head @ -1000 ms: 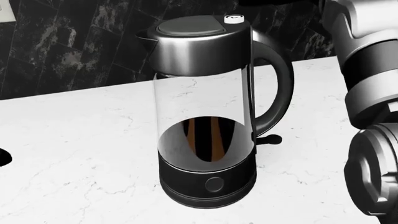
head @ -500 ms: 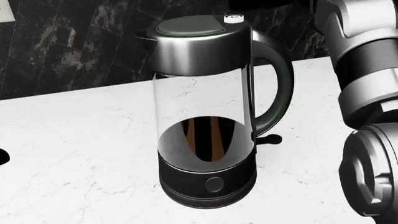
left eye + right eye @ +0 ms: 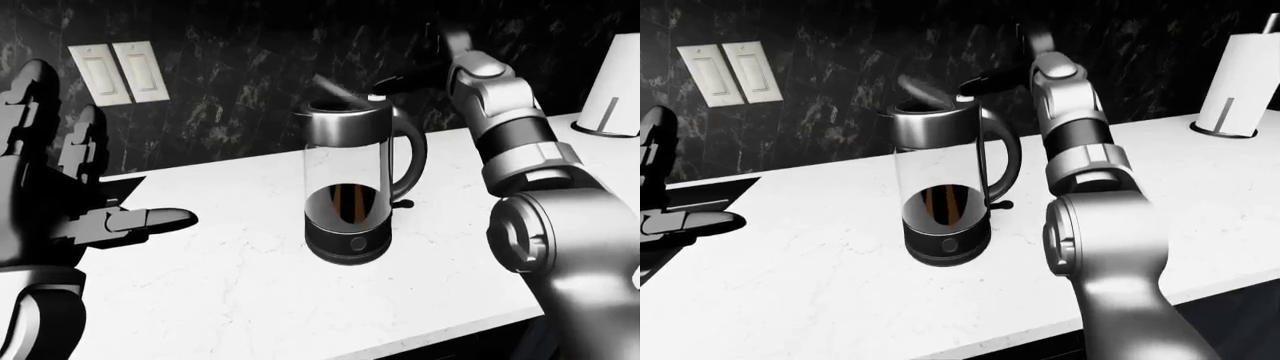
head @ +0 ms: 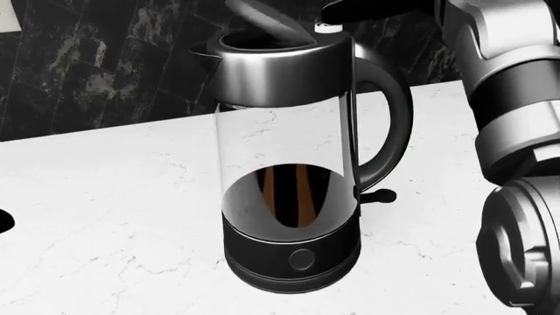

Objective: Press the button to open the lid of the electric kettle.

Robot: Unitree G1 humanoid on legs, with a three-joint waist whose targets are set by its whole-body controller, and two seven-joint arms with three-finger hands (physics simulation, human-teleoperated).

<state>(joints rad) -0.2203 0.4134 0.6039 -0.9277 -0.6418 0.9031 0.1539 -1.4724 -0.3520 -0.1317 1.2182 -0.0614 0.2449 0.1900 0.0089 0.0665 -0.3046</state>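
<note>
The right arm (image 3: 515, 135) is built of rounded silver-grey metallic shells, broken by a matte black band at mid-forearm. Toward five o'clock in the left-eye view it swells into a large drum-shaped joint (image 3: 530, 232) with concentric grey rings on its face. The right hand (image 3: 985, 81) ends in dark, nearly black slender fingers. The left hand (image 3: 60, 202), at nine o'clock in the same view, is dark grey with blocky segmented fingers (image 3: 140, 220) and a lighter grey rounded wrist casing (image 3: 40, 322).
</note>
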